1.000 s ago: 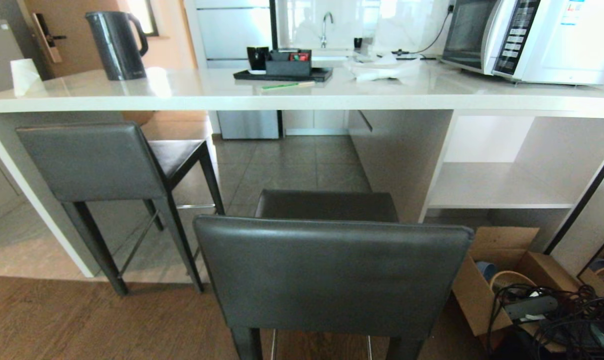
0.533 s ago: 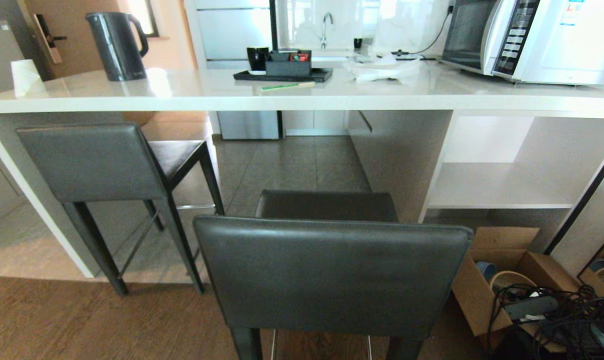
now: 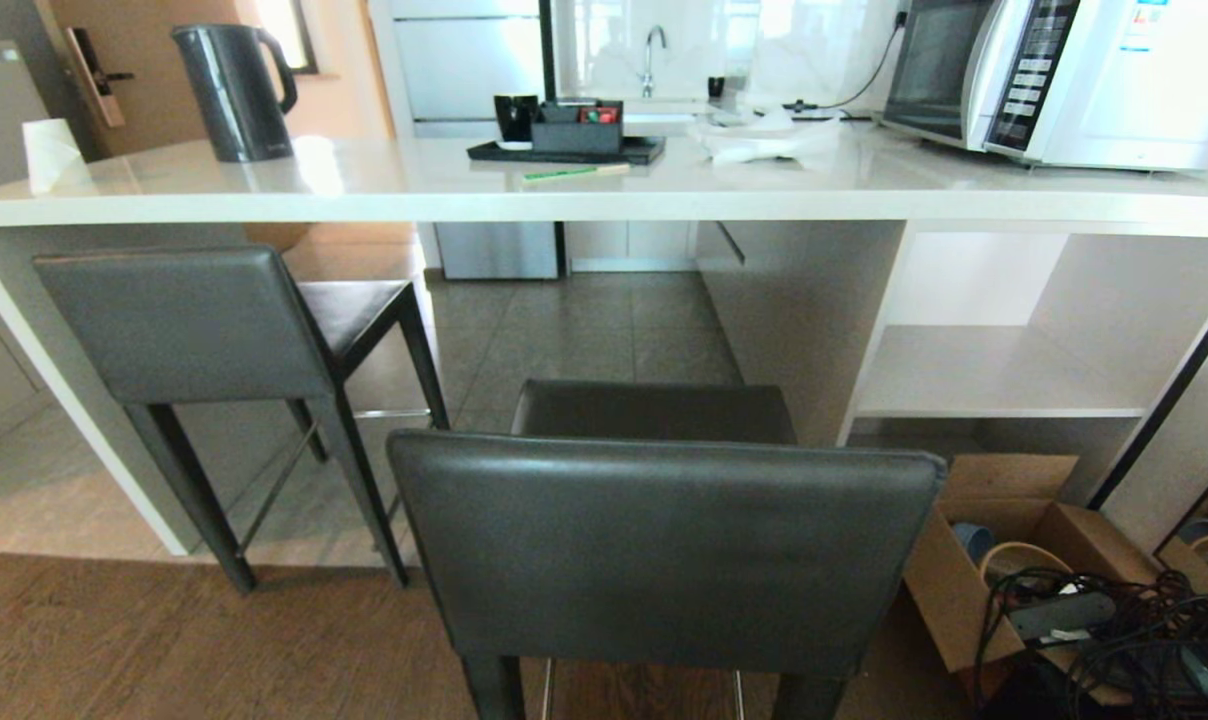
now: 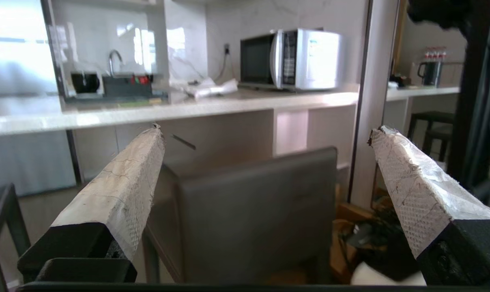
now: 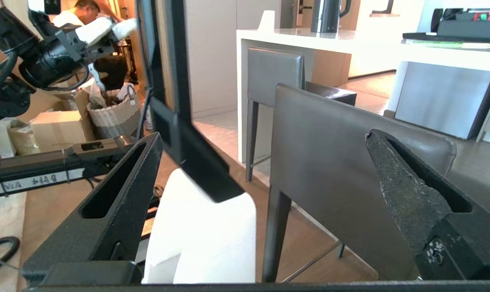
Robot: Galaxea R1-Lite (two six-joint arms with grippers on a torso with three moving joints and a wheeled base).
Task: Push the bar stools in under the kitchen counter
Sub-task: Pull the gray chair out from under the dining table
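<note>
Two dark grey bar stools face the white kitchen counter [image 3: 414,185]. The near stool [image 3: 664,550] stands out on the wooden floor, its seat [image 3: 654,410] short of the counter's edge. The other stool [image 3: 179,320] is at the left, its seat partly under the top. Neither gripper shows in the head view. My left gripper [image 4: 267,129] is open, behind the near stool's backrest [image 4: 253,215] and apart from it. My right gripper [image 5: 263,136] is also open and empty, near that backrest's [image 5: 334,162] left edge, with the far stool [image 5: 273,75] beyond.
On the counter stand a kettle [image 3: 234,90], a black tray [image 3: 564,145] and a microwave [image 3: 1064,75]. A white open shelf [image 3: 994,380] is at the right, with a cardboard box [image 3: 1004,560] and cables on the floor. A person [image 5: 82,12] is far behind.
</note>
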